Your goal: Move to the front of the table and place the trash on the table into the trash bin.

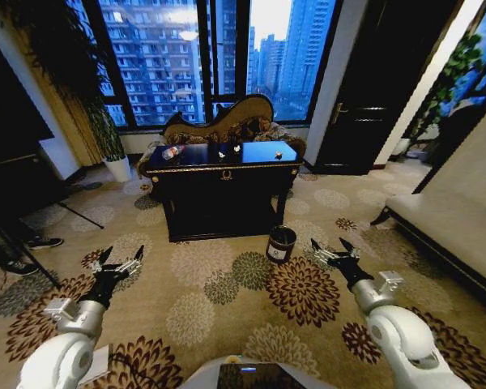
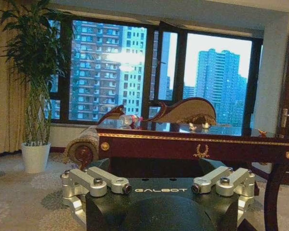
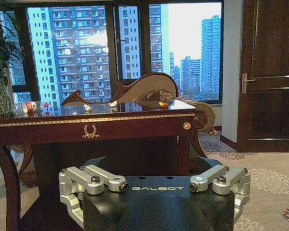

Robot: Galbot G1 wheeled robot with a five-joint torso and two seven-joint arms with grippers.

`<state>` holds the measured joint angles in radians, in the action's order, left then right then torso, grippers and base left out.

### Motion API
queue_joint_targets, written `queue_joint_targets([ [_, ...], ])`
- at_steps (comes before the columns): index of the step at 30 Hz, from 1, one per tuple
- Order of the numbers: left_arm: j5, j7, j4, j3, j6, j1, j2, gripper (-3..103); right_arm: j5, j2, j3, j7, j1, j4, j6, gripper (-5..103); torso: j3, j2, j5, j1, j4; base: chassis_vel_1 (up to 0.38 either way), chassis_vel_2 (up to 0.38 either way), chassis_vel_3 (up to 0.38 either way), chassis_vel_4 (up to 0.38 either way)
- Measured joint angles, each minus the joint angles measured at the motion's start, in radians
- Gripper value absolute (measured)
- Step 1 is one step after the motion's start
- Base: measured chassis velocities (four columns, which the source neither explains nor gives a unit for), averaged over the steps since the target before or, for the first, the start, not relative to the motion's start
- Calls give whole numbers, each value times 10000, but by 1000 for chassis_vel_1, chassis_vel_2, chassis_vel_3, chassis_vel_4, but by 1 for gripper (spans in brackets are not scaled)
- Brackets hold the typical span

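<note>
Facing table (image 1: 227, 174) — left claw (image 1: 120, 261), right claw (image 1: 332, 250) spread wide, empty; "GALBOT" on both wrists.

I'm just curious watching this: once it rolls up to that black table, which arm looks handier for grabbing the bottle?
Probably the left. The bottle lies at the table's left end, on the side of the open left tool. The right tool, also open, sits nearer the trash bin.
</note>
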<state>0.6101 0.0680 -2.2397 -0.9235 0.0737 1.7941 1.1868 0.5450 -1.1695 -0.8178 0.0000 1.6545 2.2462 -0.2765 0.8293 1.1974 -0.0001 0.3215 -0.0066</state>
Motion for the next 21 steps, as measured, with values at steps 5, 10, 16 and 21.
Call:
queue_joint_targets([
  [5, 10, -85, -30, -2, -14, -30, 49, 100, 35, -166, 27, 0, -35, 153, 34, 100, 0, 1, -1, 0, 0, 0, 0, 0, 0],
  [10, 20, -121, -101, -47, -34, -40, 72, 100, 50, -319, 31, 0, -31, 239, 85, 100, 0, 2, -1, 0, 0, 0, 0, 0, 0],
  [16, 21, -124, -144, -105, -40, -35, 58, 100, 12, -439, 33, 1, -11, 289, 97, 100, 0, 2, -1, 0, 0, 0, 0, 0, 0],
  [21, 23, -125, -166, -114, -43, -32, 45, 100, -69, -579, 116, 0, -5, 260, 126, 100, 0, 2, -1, -2, 1, 0, 0, 0, 0],
])
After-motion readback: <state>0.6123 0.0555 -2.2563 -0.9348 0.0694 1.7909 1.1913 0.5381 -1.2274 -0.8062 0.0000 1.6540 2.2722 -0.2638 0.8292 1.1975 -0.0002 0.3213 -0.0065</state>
